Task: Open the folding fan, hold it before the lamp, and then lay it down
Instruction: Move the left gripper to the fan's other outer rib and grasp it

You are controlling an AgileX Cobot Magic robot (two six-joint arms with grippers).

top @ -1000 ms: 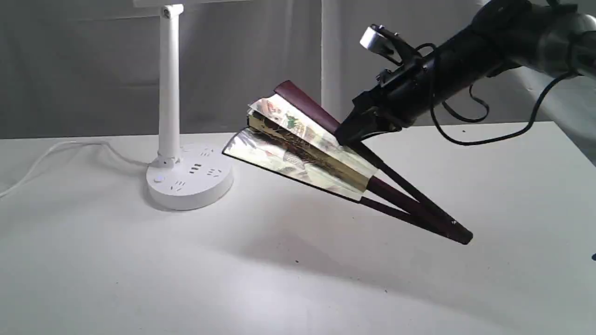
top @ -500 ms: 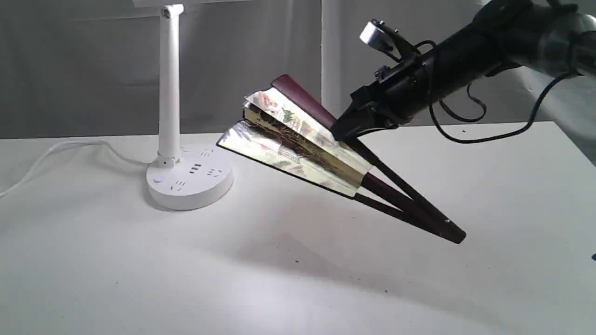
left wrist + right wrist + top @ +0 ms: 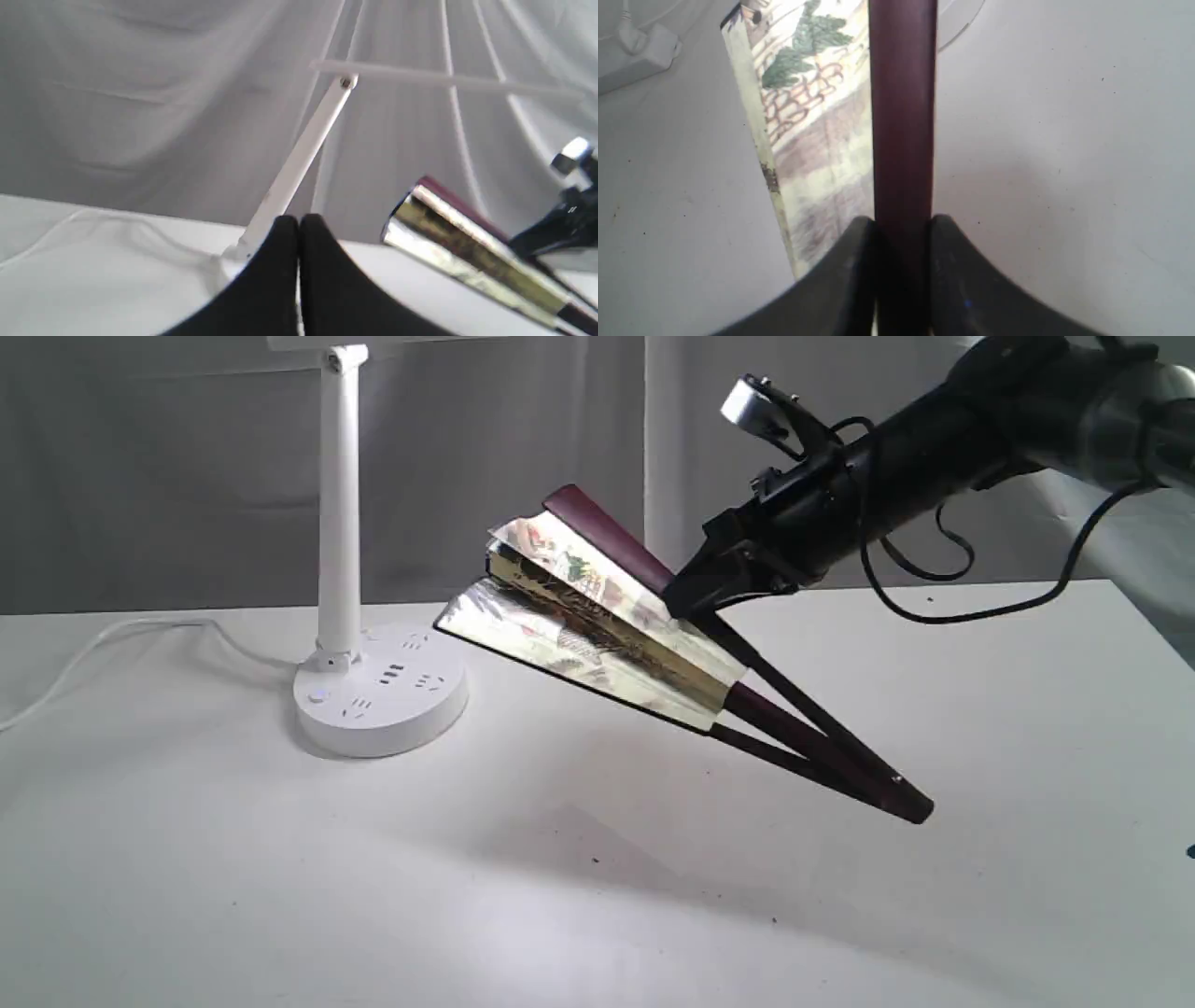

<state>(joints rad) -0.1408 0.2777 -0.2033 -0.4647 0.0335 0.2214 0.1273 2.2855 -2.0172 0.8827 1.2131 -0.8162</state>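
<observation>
The folding fan [image 3: 607, 625] hangs partly spread above the table, pivot end low at the right and painted leaf raised toward the lamp [image 3: 341, 523]. My right gripper [image 3: 691, 602] is shut on its upper maroon guard rib [image 3: 902, 140], with both fingers pressed against the rib in the right wrist view. The painted leaf [image 3: 812, 130] fans out beside that rib. In the left wrist view my left gripper [image 3: 298, 228] is shut on nothing, fingertips together, facing the lamp post [image 3: 299, 158] and the fan's end [image 3: 448, 233]. The left arm stays outside the exterior view.
The lamp's round base [image 3: 381, 695] with socket holes stands on the white table [image 3: 467, 896], its white cord [image 3: 112, 639] trailing left. Grey curtain hangs behind. A black cable [image 3: 980, 607] loops under the right arm.
The right gripper has lifted the fan slightly and carried it a little left toward the lamp; over the last half second it barely moved.
</observation>
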